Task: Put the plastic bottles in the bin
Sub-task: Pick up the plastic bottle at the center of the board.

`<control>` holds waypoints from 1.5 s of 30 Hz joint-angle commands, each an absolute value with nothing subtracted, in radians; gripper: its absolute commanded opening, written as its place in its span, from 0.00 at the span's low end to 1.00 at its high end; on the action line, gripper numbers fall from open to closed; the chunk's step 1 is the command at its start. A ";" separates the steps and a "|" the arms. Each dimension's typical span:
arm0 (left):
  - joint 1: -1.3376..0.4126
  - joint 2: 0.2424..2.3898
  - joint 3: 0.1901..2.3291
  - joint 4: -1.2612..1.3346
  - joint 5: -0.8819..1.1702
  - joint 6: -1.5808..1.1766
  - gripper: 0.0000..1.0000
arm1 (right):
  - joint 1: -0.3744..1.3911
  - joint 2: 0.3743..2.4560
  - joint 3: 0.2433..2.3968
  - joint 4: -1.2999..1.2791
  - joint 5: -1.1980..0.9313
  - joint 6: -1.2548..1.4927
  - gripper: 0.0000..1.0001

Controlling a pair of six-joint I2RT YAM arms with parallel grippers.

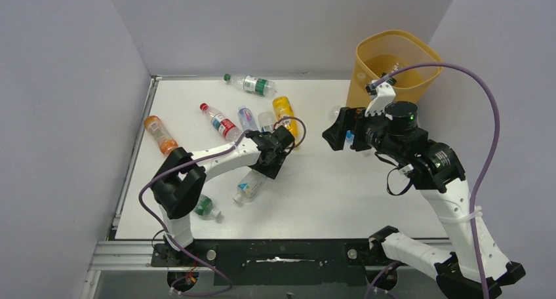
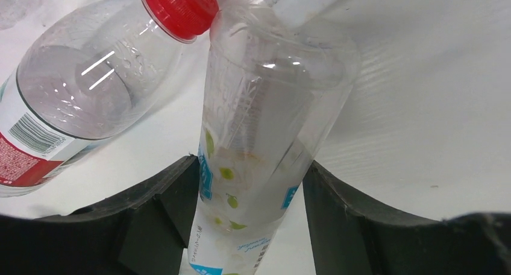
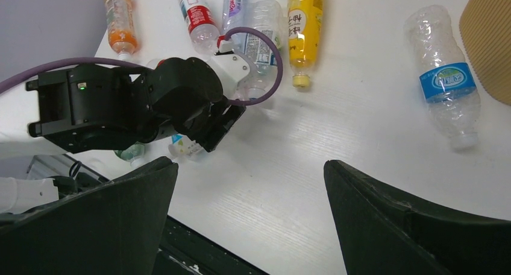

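Grasp stage of bottle clearing. The left gripper (image 2: 250, 193) stands low over the table (image 1: 367, 200), its jaws set against both sides of a clear bottle (image 2: 271, 106) at the labelled part. They appear to be in contact with it, and the bottle lies on the table. The bottle's shoulder and white cap reach out past the fingers (image 2: 159, 205). A red-cap bottle (image 2: 90, 94) lies alongside; whether its cap touches the clear bottle's base or sits just beside it cannot be told. The right gripper (image 3: 250, 184) hangs above the table with jaws wide apart and nothing between them. The bin (image 1: 364, 76) stands upright at the far right corner, well apart from the left gripper, with the right arm between them. Other bottles lie scattered at far left, and a crushed bottle (image 3: 446, 85) lies near the bin.

For a sound step, the hold should probably be firm but not crushing, since the thin wall looks likely to buckle and slip. A straight lift first would free the base from the red-cap bottle without dragging it. The carry ought to pass high enough to clear the bin's rim and the right arm. Release should be over the opening, not at its edge.
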State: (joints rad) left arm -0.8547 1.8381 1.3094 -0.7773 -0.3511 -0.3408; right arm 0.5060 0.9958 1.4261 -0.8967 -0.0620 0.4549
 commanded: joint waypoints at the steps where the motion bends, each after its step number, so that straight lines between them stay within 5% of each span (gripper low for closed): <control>1: -0.843 1.732 1.414 -0.805 -0.275 -0.385 0.49 | 0.515 0.968 1.428 -0.879 -0.059 0.468 0.98; 16: -0.612 1.453 1.515 -0.680 0.144 -0.607 0.49 | 0.546 0.920 1.294 -0.754 -0.135 0.544 0.98; 24: -0.590 1.380 1.423 -0.439 0.323 -0.827 0.49 | 0.700 0.973 1.270 -0.668 -0.035 0.592 0.98; 31: -0.589 1.320 1.318 -0.269 0.363 -0.961 0.48 | 0.876 1.077 1.296 -0.634 0.121 0.620 0.98; 45: -0.588 1.251 1.228 -0.208 0.407 -1.025 0.48 | 0.934 1.207 1.365 -0.632 0.215 0.629 0.98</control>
State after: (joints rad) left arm -0.5938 1.2980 1.2243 -0.2947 0.3737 -1.0035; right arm 0.9195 1.1973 1.3117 -0.6888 0.1631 0.6193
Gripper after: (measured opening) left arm 0.540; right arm 0.979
